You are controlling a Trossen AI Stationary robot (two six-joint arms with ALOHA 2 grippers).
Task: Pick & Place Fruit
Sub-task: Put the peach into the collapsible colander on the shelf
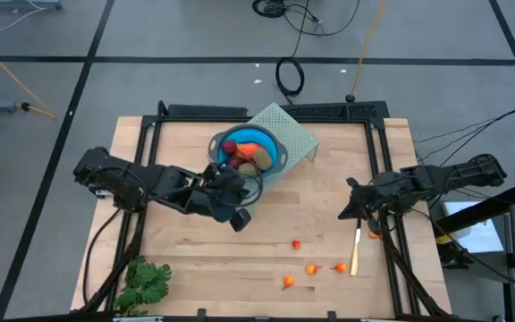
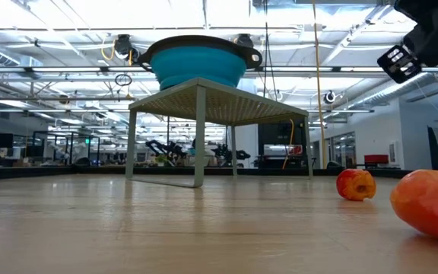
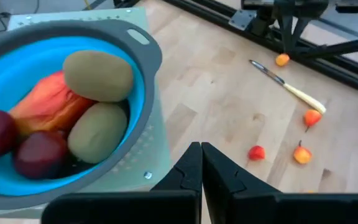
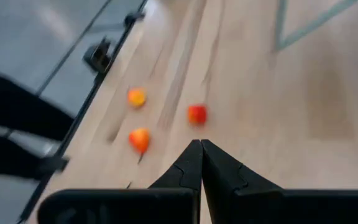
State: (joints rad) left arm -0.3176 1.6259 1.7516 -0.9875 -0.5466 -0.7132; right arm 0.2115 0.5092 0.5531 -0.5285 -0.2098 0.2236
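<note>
Light wood table in a black frame. Landmark: small pale-green stand at the far middle, legs on the wood, carrying a blue bowl. Near side of the stand, toward the right: five tiny orange-red fruit pieces scattered loose, a thin yellow stick among them. Leafy green bunch at the near-left corner, well apart from the stand.

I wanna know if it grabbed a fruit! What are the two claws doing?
Left claw: closed, holding nothing, beside the blue bowl.
Right claw: closed, holding nothing.
</note>
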